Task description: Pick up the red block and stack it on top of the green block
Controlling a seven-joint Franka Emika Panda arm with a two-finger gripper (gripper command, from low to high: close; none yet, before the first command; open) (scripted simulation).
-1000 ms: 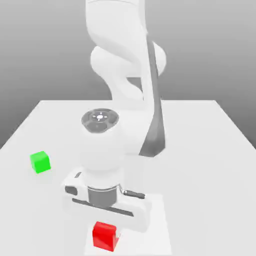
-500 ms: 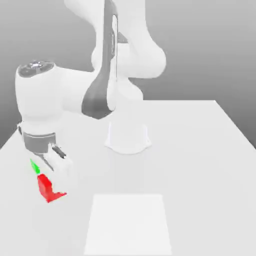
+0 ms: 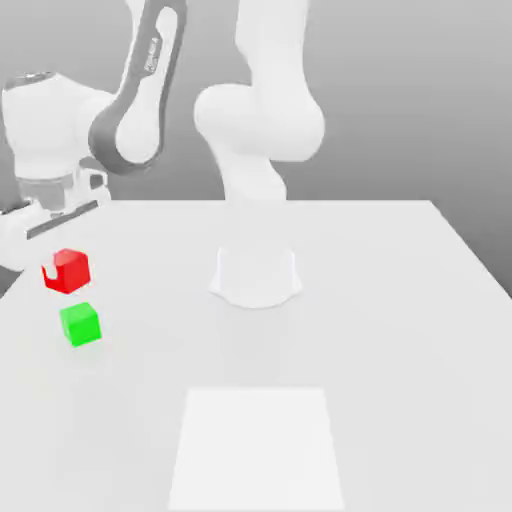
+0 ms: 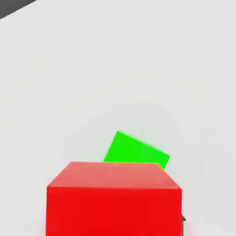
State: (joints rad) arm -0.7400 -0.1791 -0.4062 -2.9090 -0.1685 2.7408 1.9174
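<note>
The red block (image 3: 69, 271) hangs in the air at the exterior view's left, with my gripper (image 3: 55, 257) shut on it from above. The green block (image 3: 80, 325) rests on the white table just below it and slightly nearer the front, and the two are not touching. In the hand view the red block (image 4: 114, 198) is close up between my fingers, and the green block (image 4: 136, 150) lies on the table beyond it, partly hidden by the red one.
The arm's round white base (image 3: 256, 276) stands at the table's middle. A paler square patch (image 3: 256, 450) marks the table's front. The table's left edge (image 3: 12, 285) runs close to the blocks.
The arm swung from the table's front to the exterior view's left with the red block held. It then rose, so the red block now hangs above the green block.
</note>
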